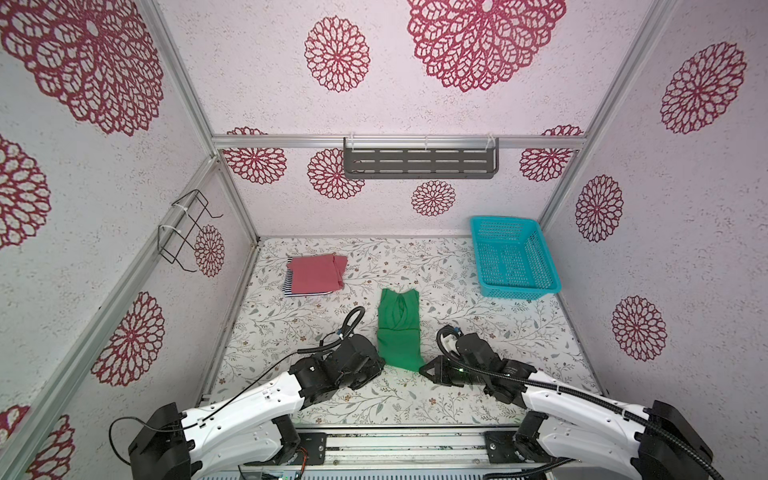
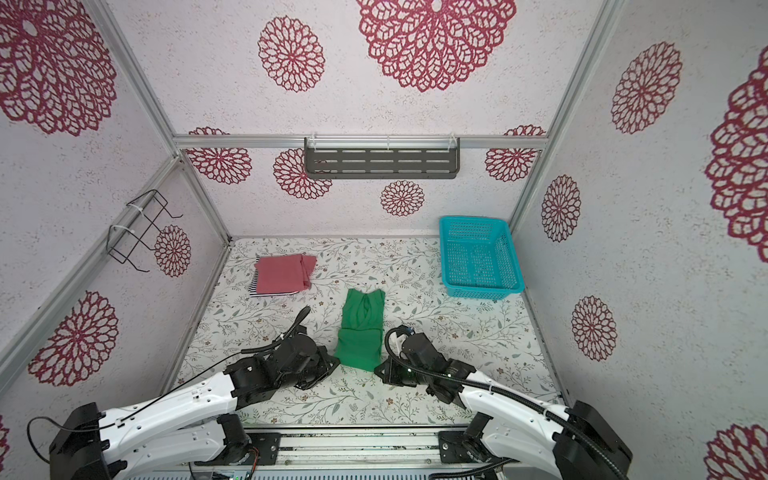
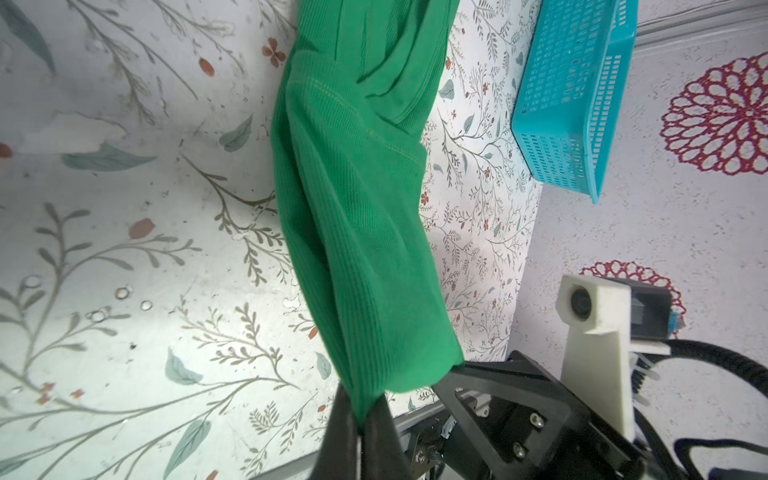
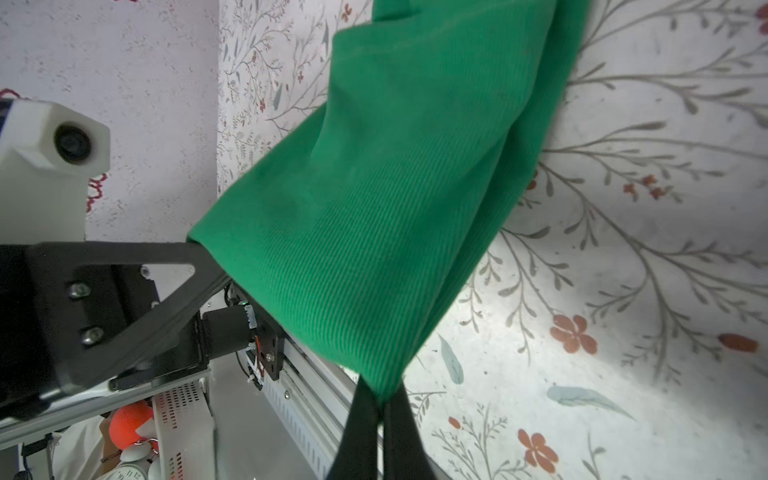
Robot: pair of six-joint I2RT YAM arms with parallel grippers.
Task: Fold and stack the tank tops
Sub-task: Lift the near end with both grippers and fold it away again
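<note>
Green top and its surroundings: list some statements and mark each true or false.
The left gripper and right gripper are each shut on a near corner of the green top. True.
The red top lies on the striped top. True.
The basket holds a top. False: no top is in it.
The green top sits on the red top. False: they lie apart.

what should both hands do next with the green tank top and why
Probably lift the near edge and carry it toward the straps, folding it in half. The left hand and right hand are each shut on a near corner of the green tank top, which lies as a narrow strip at full length. The red-pink top already sits folded on the striped one.
</note>
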